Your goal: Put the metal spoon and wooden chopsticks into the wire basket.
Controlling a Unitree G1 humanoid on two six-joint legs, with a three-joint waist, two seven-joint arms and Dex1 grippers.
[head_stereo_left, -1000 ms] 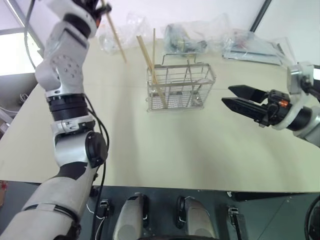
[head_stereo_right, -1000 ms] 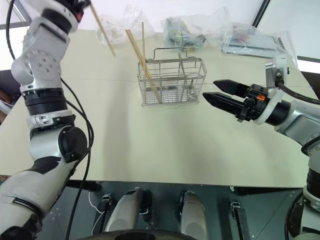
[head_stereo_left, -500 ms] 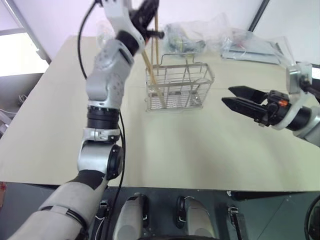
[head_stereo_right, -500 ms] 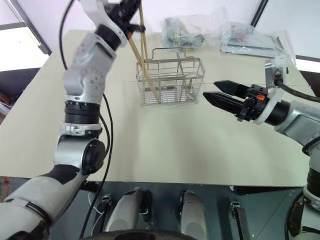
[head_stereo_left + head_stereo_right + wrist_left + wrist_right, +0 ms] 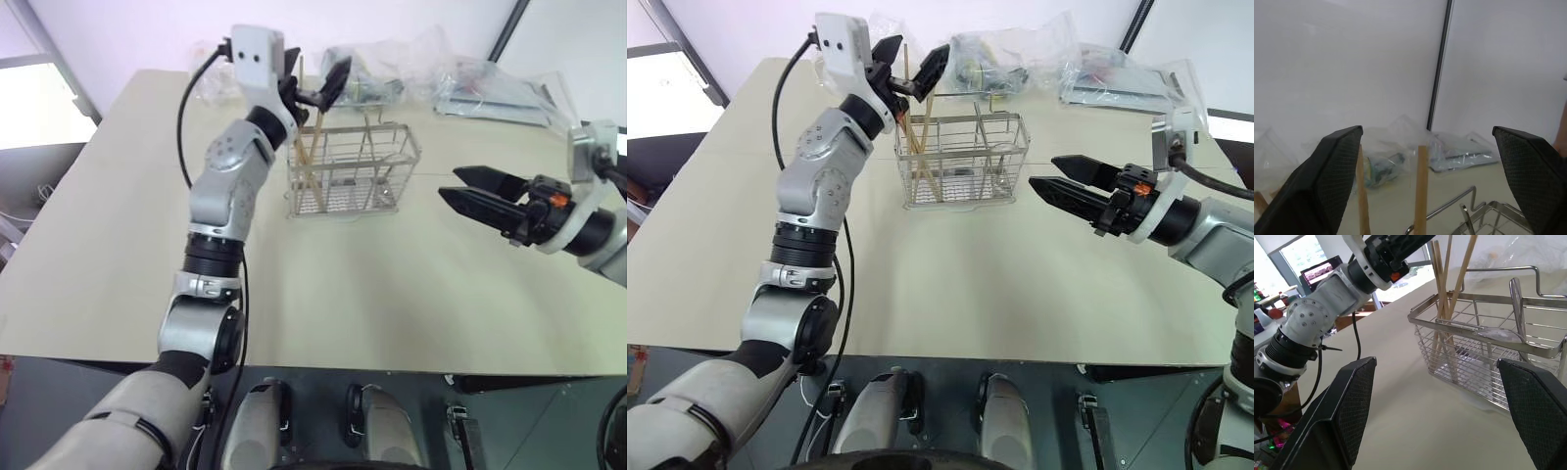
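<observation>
Clear plastic bags [image 5: 392,69] are lying along the far edge of a pale table [image 5: 392,294], bundled packets showing inside them.

Left arm partly covers upper stretch of wooden chopsticks [image 5: 306,162] and wire basket [image 5: 965,162] left end; metal spoon [image 5: 1498,334] handle lost among wires; plastic bags' [image 5: 392,69] contents unreadable.

Beige table [image 5: 392,294], white wall [image 5: 1352,58] behind, bright window [image 5: 29,108] left.
</observation>
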